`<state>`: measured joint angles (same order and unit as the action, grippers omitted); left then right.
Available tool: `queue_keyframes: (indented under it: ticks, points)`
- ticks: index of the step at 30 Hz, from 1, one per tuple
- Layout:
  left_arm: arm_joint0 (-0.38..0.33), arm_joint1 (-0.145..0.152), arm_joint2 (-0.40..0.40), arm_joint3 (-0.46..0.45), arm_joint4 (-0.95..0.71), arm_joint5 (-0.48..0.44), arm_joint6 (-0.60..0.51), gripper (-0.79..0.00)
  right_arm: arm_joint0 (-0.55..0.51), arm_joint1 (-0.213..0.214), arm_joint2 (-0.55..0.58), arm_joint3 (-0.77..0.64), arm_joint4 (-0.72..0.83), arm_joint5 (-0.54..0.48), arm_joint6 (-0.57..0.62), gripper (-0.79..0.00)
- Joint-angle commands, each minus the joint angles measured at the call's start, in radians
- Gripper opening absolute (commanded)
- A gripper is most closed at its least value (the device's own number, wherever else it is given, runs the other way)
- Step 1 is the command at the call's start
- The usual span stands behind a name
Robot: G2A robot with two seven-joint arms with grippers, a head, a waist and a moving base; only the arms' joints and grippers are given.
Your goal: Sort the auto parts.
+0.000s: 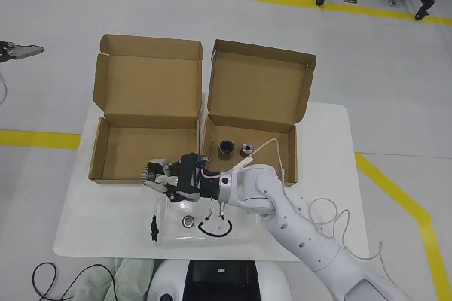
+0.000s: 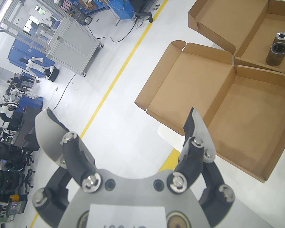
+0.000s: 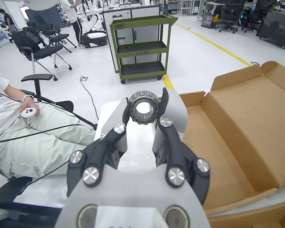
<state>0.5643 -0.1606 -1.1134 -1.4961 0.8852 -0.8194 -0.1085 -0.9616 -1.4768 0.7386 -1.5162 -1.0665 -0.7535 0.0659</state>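
Holding a silver, toothed metal bearing ring (image 3: 144, 119) by its outer rim, the right gripper (image 1: 154, 179) has its jaws closed narrow on the part, and the bore faces back toward the wrist. The empty brown cardboard box (image 1: 135, 154) lies just ahead of the fingertips, its near wall well beneath them. A second brown cardboard box (image 1: 267, 154) sits behind and to the gripper's side. It holds a dark steel sleeve (image 1: 227, 149) and a smaller steel cylinder (image 1: 247, 148), which stand close together. Just behind the gripper is a clear plastic tray (image 1: 173, 232) with a small metal ring (image 1: 188, 221) in it.

The step in hand looks like carrying the bearing into the empty box, since it differs from the cylinders. To do it well, the ring should clear the near wall before it descends, or the cardboard may catch and shift on the white tabletop (image 1: 316, 135). It should be let go low over the box floor, ideally tilted onto a flat face, because a ring dropped on its rim will probably roll.

The left gripper (image 2: 120, 112) hangs wide and empty, well apart from all this, over the floor beyond the boxes.
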Motion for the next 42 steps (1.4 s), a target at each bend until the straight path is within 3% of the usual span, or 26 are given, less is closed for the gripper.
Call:
queue_keyframes:
  ticks: [1, 14, 31, 42]
  points:
    - [0.000, 0.000, 0.000, 0.000, 0.000, 0.000, 0.000, 0.000, 0.029, -0.006, 0.000, 0.001, 0.004, 0.000, -0.020, -0.785]
    - [0.000, 0.000, 0.000, 0.000, 0.000, 0.000, 0.000, 0.000, 0.155, -0.011, 0.099, -0.089, -0.001, 0.013, -0.037, -0.785]
    - [0.000, 0.000, 0.000, 0.000, 0.000, 0.000, 0.000, 0.000, 0.100, 0.017, 0.238, -0.196, 0.003, -0.069, -0.132, -0.785]
    - [0.000, 0.000, 0.000, 0.000, 0.000, 0.000, 0.000, 0.000, 0.090, 0.030, 0.279, -0.245, -0.037, -0.084, -0.131, -0.785]
